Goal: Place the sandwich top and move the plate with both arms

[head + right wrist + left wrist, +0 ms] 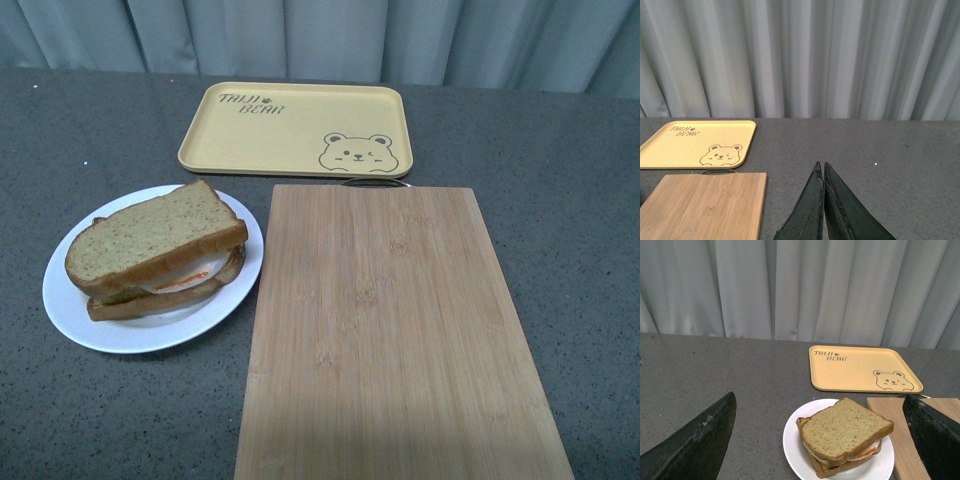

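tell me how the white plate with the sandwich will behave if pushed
The plate looks rigid and shallow, so it would probably slide rather than tip. The sandwich top sits tilted on the filling, so a jerk might shift it.

Open counter left of the plate; cutting board just beside on the right, tray behind.

I count one plate, two bread slices, top and bottom, one tray and one board on one desk.
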`<state>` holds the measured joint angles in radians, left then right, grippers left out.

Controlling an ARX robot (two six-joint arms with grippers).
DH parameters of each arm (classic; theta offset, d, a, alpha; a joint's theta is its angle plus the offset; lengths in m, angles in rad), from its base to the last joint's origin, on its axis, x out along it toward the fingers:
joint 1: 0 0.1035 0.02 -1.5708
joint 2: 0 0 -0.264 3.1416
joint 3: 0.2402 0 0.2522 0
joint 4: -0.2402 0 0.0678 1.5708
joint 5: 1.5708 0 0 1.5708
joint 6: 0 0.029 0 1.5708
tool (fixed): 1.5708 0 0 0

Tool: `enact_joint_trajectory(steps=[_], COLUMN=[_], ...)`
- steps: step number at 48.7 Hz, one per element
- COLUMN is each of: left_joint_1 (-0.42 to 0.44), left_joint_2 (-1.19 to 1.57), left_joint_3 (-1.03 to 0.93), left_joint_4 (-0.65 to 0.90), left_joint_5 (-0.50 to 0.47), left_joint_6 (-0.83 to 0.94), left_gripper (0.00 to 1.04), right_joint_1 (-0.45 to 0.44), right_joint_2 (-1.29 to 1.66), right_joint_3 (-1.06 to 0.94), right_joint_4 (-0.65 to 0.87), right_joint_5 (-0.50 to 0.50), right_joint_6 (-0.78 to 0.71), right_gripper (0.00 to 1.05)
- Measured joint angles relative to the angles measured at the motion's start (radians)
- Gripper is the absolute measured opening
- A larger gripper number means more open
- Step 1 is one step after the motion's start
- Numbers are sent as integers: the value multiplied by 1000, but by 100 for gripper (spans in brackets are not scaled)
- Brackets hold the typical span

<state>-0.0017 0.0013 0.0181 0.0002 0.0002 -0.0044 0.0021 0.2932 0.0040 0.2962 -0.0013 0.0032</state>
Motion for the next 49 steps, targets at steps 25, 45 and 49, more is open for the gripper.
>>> enact_joint_trajectory(steps=[25,45,49], left_joint_1=[0,0,0], left_joint_2=[0,0,0], left_joint_3=[0,0,0], left_joint_4=[0,0,0], left_joint_5=[0,0,0], left_joint_6=[0,0,0], left_gripper=[98,98,98], right_joint_1=[0,0,0], right_joint_2=[-192,-289,-289], right_joint_3=[1,1,1], right_joint_4=[-215,-294,-294], right_joint_5=[0,-1,-1], right_joint_6=[0,-2,-2], right_gripper=[1,30,49])
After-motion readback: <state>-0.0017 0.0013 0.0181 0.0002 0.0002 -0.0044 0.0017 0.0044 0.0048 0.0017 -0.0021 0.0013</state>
